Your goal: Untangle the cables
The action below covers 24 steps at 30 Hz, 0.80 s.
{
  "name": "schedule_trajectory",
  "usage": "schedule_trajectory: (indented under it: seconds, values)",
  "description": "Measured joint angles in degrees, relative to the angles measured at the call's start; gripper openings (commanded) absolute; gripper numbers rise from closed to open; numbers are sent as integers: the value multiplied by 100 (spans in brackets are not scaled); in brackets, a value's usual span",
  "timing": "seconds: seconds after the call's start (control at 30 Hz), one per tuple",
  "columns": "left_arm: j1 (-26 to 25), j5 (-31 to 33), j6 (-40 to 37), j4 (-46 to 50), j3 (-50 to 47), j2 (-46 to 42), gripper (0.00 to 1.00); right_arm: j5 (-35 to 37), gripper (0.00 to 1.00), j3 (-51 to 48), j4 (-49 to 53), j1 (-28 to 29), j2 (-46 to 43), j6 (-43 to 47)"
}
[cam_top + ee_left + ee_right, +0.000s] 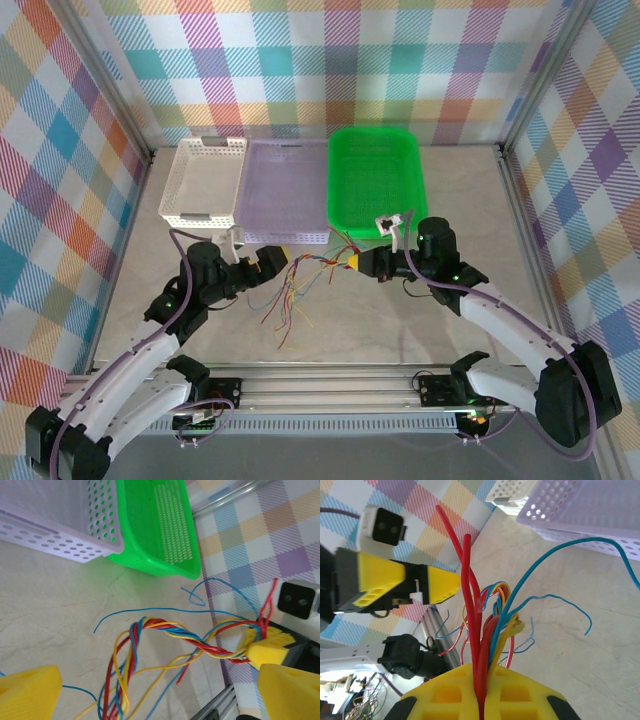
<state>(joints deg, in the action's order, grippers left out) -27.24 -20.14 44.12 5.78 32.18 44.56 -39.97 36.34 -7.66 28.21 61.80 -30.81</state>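
The left end effector [272, 262] stands wide open, its yellow fingers [27, 692] set apart with loose strands passing between them. The cables [292, 290], red, yellow and blue and partly twisted together, hang in the air from the right gripper between the two arms, in front of the lilac basket [285, 190], with their free ends fanning toward the near edge. The right end effector [360, 263] is clamped tight on one end of the cables, near the front of the green basket [375, 175].

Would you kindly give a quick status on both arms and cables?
Right gripper jaws shut on cables. Left gripper jaws open, not gripping. Cables twisted together. Green basket close behind.
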Motion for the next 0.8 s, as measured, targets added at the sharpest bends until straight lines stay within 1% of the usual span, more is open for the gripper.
schedule_trajectory:
  seconds: [0.27, 0.57, 0.8]
  values:
    - [-2, -90, -175, -90, -221, 81, 100, -507, 0, 76, -170, 0, 42, -2]
    - [-118, -603, -125, -660, -490, 111, 100, -804, 0, 83, -433, 0, 271, -133]
    - [-365, -791, -129, -898, -494, 107, 94, -957, 0, 87, -695, 0, 334, -286]
